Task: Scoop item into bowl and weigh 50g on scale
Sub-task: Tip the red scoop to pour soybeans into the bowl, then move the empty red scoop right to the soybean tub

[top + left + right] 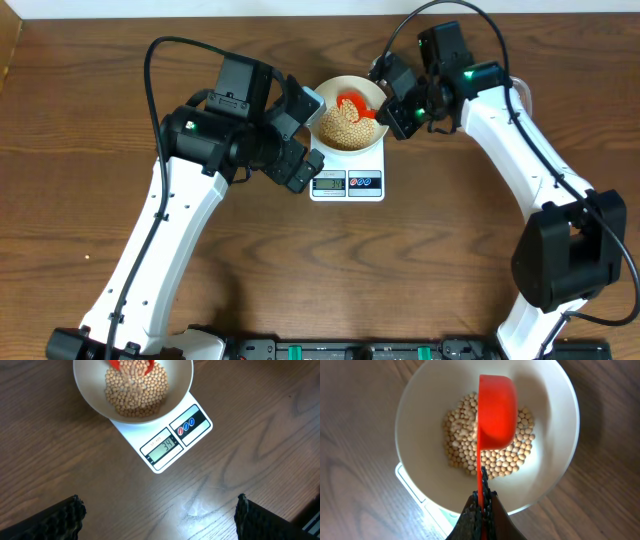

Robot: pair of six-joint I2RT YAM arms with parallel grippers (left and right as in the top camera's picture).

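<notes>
Beans [460, 445], top centre, in bowl [420, 415] on scale [160, 450] | likely light, loose, rolling | lift by scoop [496, 410] handle | right gripper [481, 497] clamped there | left gripper [157, 505] jaws apart

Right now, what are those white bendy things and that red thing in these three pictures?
Those are two robot arms at a wooden table. One picture looks down from above. The other two come from little cameras on each wrist. The right gripper is shut on the handle of a red scoop, held over a white bowl of beans. The bowl sits on a scale that reads 34. The left gripper is open and holds nothing.
</notes>
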